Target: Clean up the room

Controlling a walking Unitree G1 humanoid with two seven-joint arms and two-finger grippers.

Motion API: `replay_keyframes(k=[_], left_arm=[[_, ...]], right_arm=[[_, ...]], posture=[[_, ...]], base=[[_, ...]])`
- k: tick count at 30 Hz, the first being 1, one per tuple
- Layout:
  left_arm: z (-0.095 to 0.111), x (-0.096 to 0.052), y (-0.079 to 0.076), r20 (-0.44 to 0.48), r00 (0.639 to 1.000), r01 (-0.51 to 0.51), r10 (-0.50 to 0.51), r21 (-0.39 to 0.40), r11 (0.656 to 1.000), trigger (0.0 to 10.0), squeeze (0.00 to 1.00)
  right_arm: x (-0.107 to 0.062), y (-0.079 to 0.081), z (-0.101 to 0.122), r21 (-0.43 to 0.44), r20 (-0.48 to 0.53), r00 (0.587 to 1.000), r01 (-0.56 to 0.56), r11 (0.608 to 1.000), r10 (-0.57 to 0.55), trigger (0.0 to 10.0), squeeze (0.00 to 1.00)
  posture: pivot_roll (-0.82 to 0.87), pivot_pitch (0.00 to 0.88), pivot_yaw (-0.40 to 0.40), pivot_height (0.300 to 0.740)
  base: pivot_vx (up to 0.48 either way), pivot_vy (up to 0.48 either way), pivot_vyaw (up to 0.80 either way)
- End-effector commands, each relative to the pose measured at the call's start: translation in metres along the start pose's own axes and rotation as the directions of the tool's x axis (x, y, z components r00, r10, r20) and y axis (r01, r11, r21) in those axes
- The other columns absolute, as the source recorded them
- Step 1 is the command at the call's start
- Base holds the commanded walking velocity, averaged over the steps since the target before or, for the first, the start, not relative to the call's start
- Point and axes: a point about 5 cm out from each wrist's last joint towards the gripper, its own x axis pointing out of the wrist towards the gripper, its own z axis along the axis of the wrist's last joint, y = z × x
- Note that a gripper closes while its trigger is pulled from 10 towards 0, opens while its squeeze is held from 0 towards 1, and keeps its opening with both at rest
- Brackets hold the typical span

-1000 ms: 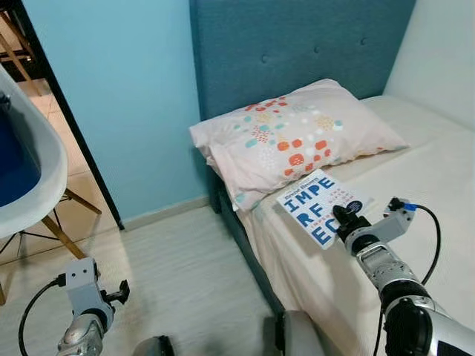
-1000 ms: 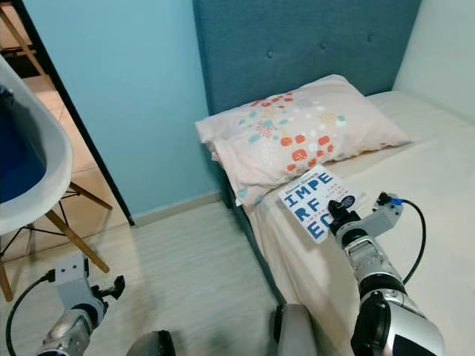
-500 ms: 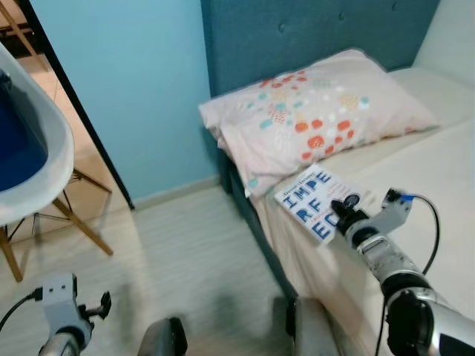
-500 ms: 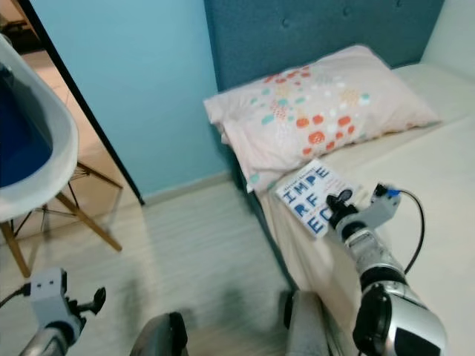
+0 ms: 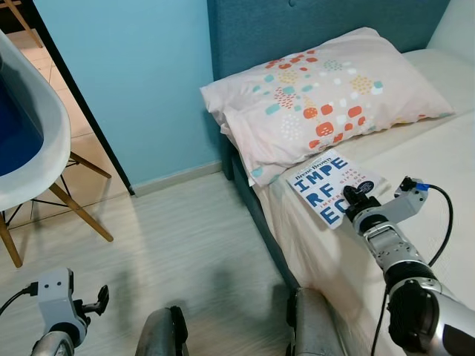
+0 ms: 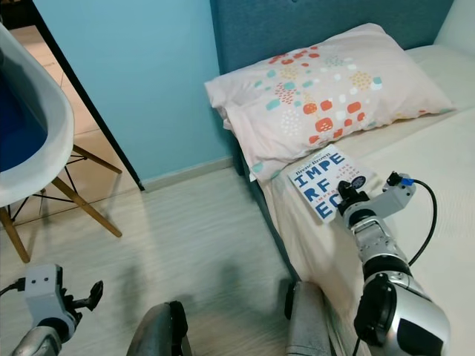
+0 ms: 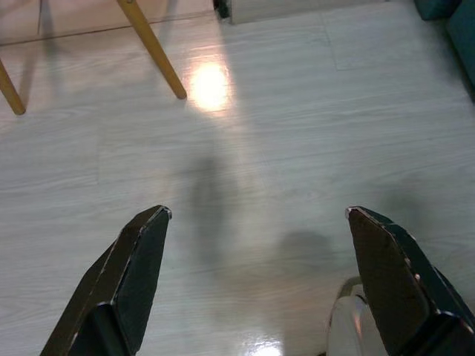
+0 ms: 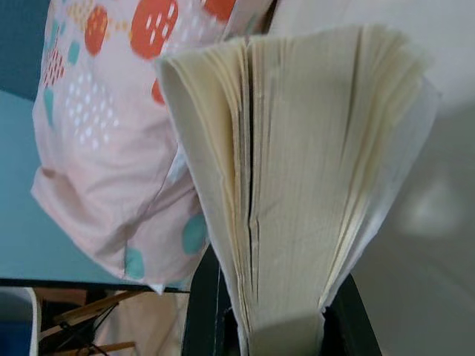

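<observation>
Pale wood floor point(image 5: 185, 245) up close w/ the left gripper point(image 7: 256, 278) hanging low over it, fingers wide apart & holding nothing; a white chair point(image 5: 33, 148) stands by the blue wall point(image 5: 126, 74). Farther on, the book point(image 5: 332, 185) is held tilted over the bed point(image 5: 415, 156) edge just below the spotty pillow point(image 5: 326, 96), long side slanting toward the pillow. The right gripper point(image 5: 361, 200) is squeezed onto the book's near corner, pages pinched between its fingers.

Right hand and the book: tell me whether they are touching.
Touching. In the right wrist view the right hand has its two black fingers pressed against both sides of the book, clamping its page block near the bottom edge.
</observation>
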Motion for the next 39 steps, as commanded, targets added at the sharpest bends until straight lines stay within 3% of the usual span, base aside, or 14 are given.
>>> replay_keyframes(k=[1,2,4,5,12,16,21,22,28,29,32,33,34,39], left_arm=[[-0.011,-0.005,-0.002,-0.048,0.999,0.009,-0.009,-0.008,1.0,10.0,0.0],[-0.012,-0.005,-0.002,-0.05,0.999,0.005,-0.006,-0.019,1.0,10.0,0.0],[-0.012,-0.005,-0.003,-0.051,0.999,0.001,-0.002,-0.027,1.0,10.0,0.0],[-0.011,-0.004,-0.003,-0.051,0.999,-0.006,0.004,-0.036,0.999,10.0,0.0],[-0.009,0.002,-0.007,-0.053,0.999,-0.01,0.007,-0.055,0.998,10.0,0.0],[-0.008,0.01,-0.024,-0.061,0.998,0.013,-0.018,-0.08,0.997,10.0,0.0],[-0.007,0.015,-0.034,-0.068,0.997,0.031,-0.038,-0.093,0.995,10.0,0.0],[-0.005,0.018,-0.039,-0.073,0.996,0.035,-0.043,-0.099,0.994,10.0,0.0],[-0.001,0.024,-0.048,-0.079,0.996,0.036,-0.046,-0.119,0.992,10.0,0.0],[-0.002,0.025,-0.05,-0.086,0.995,0.033,-0.044,-0.122,0.992,10.0,0.0],[-0.003,0.026,-0.052,-0.095,0.995,0.029,-0.041,-0.125,0.992,10.0,0.0],[-0.004,0.027,-0.053,-0.113,0.993,0.017,-0.031,-0.116,0.993,10.0,0.0],[-0.003,0.029,-0.055,-0.137,0.991,-0.006,-0.008,-0.103,0.995,10.0,0.0],[0.002,0.035,-0.052,-0.187,0.981,-0.072,0.054,-0.092,0.993,10.0,0.0]], right_arm=[[-0.003,-0.006,-0.007,0.002,-0.01,1.0,0.029,1.0,-0.029,10.0,0.64],[-0.003,-0.007,-0.007,-0.003,-0.009,0.999,0.038,0.999,-0.038,10.0,0.91],[-0.004,-0.009,-0.007,-0.004,-0.007,0.999,0.042,0.999,-0.042,10.0,0.91],[-0.005,-0.011,-0.004,-0.009,0.007,0.998,0.057,0.998,-0.057,10.0,1.0],[-0.009,-0.021,0.012,-0.008,0.072,0.992,0.105,0.994,-0.104,10.0,1.0],[-0.019,-0.039,0.029,-0.057,0.111,0.981,0.164,0.985,-0.157,10.0,1.0],[-0.026,-0.052,0.033,-0.128,0.079,0.974,0.223,0.966,-0.214,10.0,1.0],[-0.036,-0.069,0.033,-0.176,0.036,0.951,0.308,0.935,-0.307,10.0,1.0],[-0.045,-0.082,0.038,-0.202,0.026,0.938,0.343,0.917,-0.345,10.0,1.0],[-0.044,-0.079,0.044,-0.193,0.065,0.945,0.328,0.925,-0.321,10.0,0.92],[-0.042,-0.074,0.05,-0.184,0.108,0.95,0.308,0.934,-0.292,10.0,0.92],[-0.036,-0.062,0.052,-0.155,0.139,0.973,0.204,0.967,-0.183,10.0,0.0],[-0.028,-0.039,0.053,-0.13,0.178,0.984,0.029,0.991,-0.006,10.0,0.0],[-0.015,-0.001,0.039,-0.151,0.156,0.965,-0.187,0.971,0.21,10.0,0.0]], posture=[[-0.01,0.234,0.039,0.555],[-0.01,0.224,0.036,0.555],[-0.01,0.222,0.034,0.555],[-0.02,0.209,0.025,0.555],[-0.05,0.167,0.008,0.555],[-0.07,0.122,0.0,0.555],[-0.1,0.073,-0.007,0.555],[-0.11,0.056,-0.009,0.555],[-0.14,0.02,-0.015,0.555],[-0.15,0.01,-0.012,0.555],[-0.15,0.007,-0.011,0.555],[-0.15,0.0,-0.009,0.555],[-0.15,0.0,-0.008,0.565],[-0.14,0.0,-0.008,0.585]], base=[[0.0,0.0,0.0],[0.0,0.0,0.0],[0.0,0.0,0.0],[0.0,0.0,0.0],[0.0,0.0,0.0],[0.0,0.0,0.0],[0.0,0.0,0.0],[0.0,0.0,0.0],[0.0,0.0,0.0],[0.0,0.0,0.0],[0.0,0.0,0.0],[0.0,0.0,0.0],[0.0,0.0,0.0],[0.0,0.0,0.0]])
